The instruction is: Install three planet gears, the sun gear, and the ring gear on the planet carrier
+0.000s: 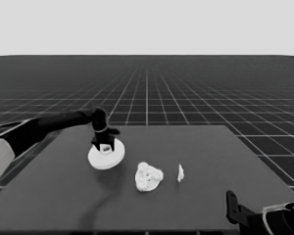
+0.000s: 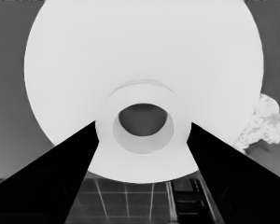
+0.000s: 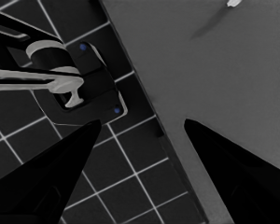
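Left tool (image 2: pixel 142 135) grips larger round part (image 2: pixel 140 65) hub.

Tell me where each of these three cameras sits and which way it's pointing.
Head view: high, looking down across the dark table; both arms enter from the sides.
Left wrist view: on the left arm, facing the larger white round part; left gripper fingers straddle its hub.
Right wrist view: on the parked right arm, facing a table corner and floor grid; right gripper open.
Shared: head and left wrist views both show the gear-covered smaller round part.
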`<state>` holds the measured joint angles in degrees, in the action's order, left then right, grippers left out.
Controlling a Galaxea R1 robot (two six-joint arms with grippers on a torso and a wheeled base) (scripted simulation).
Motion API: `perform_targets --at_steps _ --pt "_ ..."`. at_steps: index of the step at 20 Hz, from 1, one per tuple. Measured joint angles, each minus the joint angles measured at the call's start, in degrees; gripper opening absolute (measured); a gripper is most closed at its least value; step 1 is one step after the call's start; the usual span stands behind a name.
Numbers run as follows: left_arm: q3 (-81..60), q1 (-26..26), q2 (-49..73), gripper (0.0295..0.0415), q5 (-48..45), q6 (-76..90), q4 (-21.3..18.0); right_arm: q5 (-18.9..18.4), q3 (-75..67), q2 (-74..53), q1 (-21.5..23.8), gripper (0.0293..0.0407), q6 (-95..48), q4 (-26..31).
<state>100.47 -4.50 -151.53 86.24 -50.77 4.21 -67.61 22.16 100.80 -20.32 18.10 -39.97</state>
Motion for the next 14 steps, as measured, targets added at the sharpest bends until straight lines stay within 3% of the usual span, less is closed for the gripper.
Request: perform_targets --at_steps 2,3,5,12,14 --pt "0.0 -0.1 0.0 0.0348 0.1 0.0 -0.1 0.0 0.0 0.0 0.0 0.0385 0.0 0.0" --pt "-8.4 0.9 -3.4 0.0348 0.6 -15.3 1.9 0.0 0.0 0.0 0.0 0.0385 0.0 0.0" --pt "-8.9 2.3 -16.5 0.035 1.6 -25.8 3.4 0.0 0.0 0.0 0.0 0.0385 0.0 0.0" --pt "-3.4 2.9 -24.4 0.035 2.0 -27.8 4.1 0.0 0.0 0.0 0.0 0.0385 0.0 0.0" --pt "-1.5 6.5 -24.9 0.035 1.1 -26.7 7.6 0.0 0.0 0.0 0.0 0.0385 0.0 0.0"
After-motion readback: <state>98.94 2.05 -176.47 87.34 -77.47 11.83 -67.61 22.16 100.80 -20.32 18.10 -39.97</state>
